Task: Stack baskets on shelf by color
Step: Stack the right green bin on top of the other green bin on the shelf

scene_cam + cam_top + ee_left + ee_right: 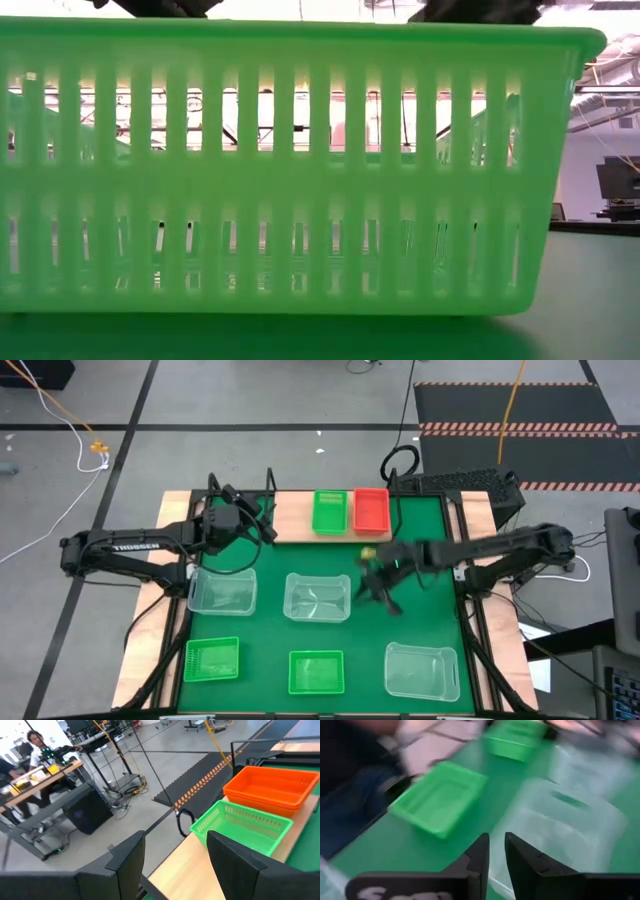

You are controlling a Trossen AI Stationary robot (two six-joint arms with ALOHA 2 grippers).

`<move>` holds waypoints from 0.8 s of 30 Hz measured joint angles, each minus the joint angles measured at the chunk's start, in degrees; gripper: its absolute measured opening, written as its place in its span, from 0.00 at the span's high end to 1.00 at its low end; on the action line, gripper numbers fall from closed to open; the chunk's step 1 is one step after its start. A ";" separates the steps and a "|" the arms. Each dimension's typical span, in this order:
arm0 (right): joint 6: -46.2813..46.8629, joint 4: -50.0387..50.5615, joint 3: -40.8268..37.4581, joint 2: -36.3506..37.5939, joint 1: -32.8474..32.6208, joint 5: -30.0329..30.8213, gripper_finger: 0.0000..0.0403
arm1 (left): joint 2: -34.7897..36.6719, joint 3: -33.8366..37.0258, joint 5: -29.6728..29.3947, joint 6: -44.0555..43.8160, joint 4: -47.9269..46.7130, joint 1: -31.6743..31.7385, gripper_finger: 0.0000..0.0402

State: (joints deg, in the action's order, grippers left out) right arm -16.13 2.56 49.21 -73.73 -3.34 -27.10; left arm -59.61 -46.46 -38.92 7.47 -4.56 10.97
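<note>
Green matting covers the counter, and the light-wood shelf lies along its far edge. On the shelf, a green basket and a stack of red baskets sit side by side, touching; the left wrist view shows at least two red baskets nested. The bare part of the shelf lies to the left of the green basket.

Three clear baskets rest on the matting: one at the left, one at the centre, one at the near right. Two further green baskets stand in the near row, one at the left and one at the centre. The centre one fills the low view, standing just in front of that camera.

Left claw: positioned over the bare left end of the shelf. Its fingers are partly open and hold nothing.

Right claw: positioned above the matting, just to the right of the centre clear basket and well apart from the shelf. Its fingers are nearly pressed together, with only a narrow gap between them, and pinch nothing. This claw appears blurred in the high view, and the right wrist view is smeared.
</note>
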 joint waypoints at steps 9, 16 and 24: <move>-12.18 -10.54 1.14 -10.14 -18.26 13.54 0.84 | 0.00 0.00 -0.02 -8.91 0.31 -4.78 0.47; -17.09 -3.30 8.34 -22.83 -21.25 13.60 0.84 | 0.00 0.00 0.42 -12.44 0.63 -9.68 0.47; -22.97 2.11 14.60 -27.01 -21.52 13.79 0.84 | 0.00 0.00 0.46 -14.32 -4.56 -13.72 0.47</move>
State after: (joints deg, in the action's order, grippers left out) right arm -39.10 4.66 63.81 -100.73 -24.86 -13.31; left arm -59.61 -46.46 -38.46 -6.85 -9.12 -2.74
